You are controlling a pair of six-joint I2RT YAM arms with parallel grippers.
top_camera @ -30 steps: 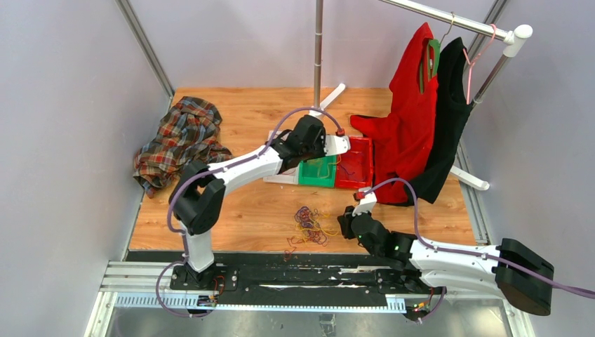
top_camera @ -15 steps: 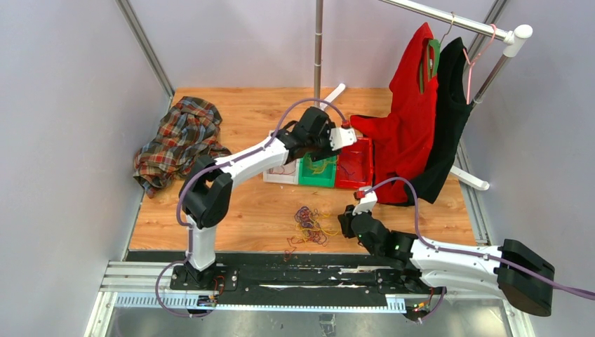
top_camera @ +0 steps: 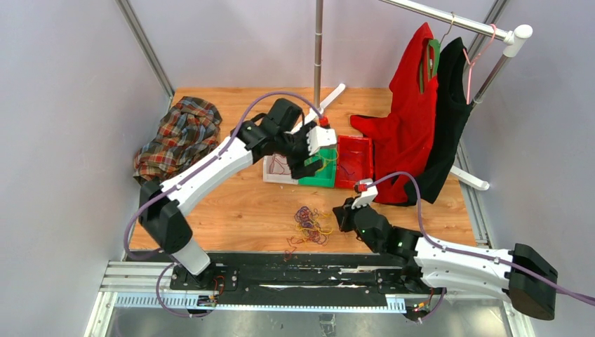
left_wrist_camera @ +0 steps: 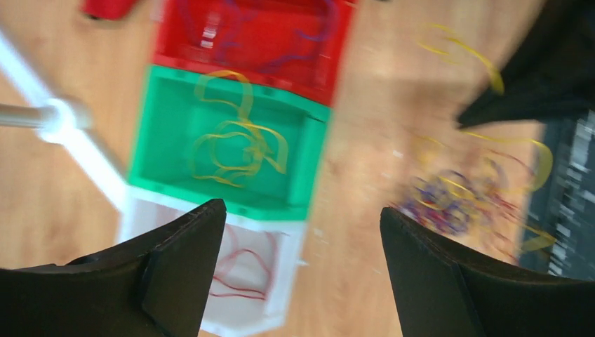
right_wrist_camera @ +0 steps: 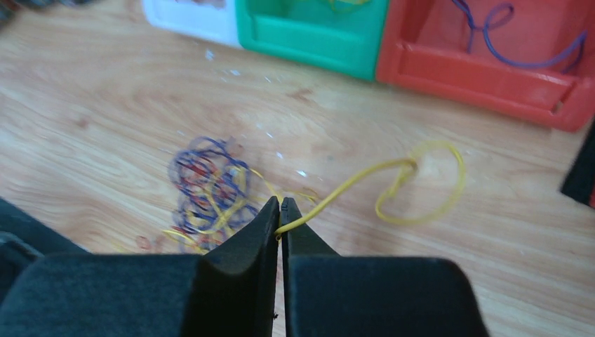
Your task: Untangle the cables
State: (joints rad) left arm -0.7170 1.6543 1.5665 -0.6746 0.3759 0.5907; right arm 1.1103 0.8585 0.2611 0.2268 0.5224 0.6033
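Wooden tabletop point(top_camera: 231, 203) boxed in by plain grey walls, pretty standard setup; the tangled bunch of thin dark red, yellow and purple cables point(top_camera: 311, 226) sits near the front edge, just left of the right gripper point(right_wrist_camera: 281, 210); that gripper is clamped tight on a thin yellow strand point(right_wrist_camera: 405, 166), which runs off to the right across the wood and ends in a loose loop; whether its near end is hooked into the bunch I can't tell, the fingers cover that spot.

Left gripper point(left_wrist_camera: 302, 208) hangs above a row of three small plastic bins, jaws spread wide with nothing between them; green plastic bin point(left_wrist_camera: 309, 161) has loose yellow strands point(left_wrist_camera: 238, 147) in it, white plastic bin point(left_wrist_camera: 284, 295) a dark red strand point(left_wrist_camera: 245, 270), red plastic bin point(right_wrist_camera: 484, 77) a purple strand point(right_wrist_camera: 485, 31).

Heads up, the left wrist view is badly motion-blurred, so the bunch is just a coloured smudge there; the right wrist view crops off the bins' far halves; from above, the left arm covers part of the white and green bins.

Crumpled plaid shirt point(top_camera: 179, 137) lies back left; red garment point(top_camera: 407, 119) and black garment point(top_camera: 449, 112) hang from a metal rack point(top_camera: 449, 20) back right.
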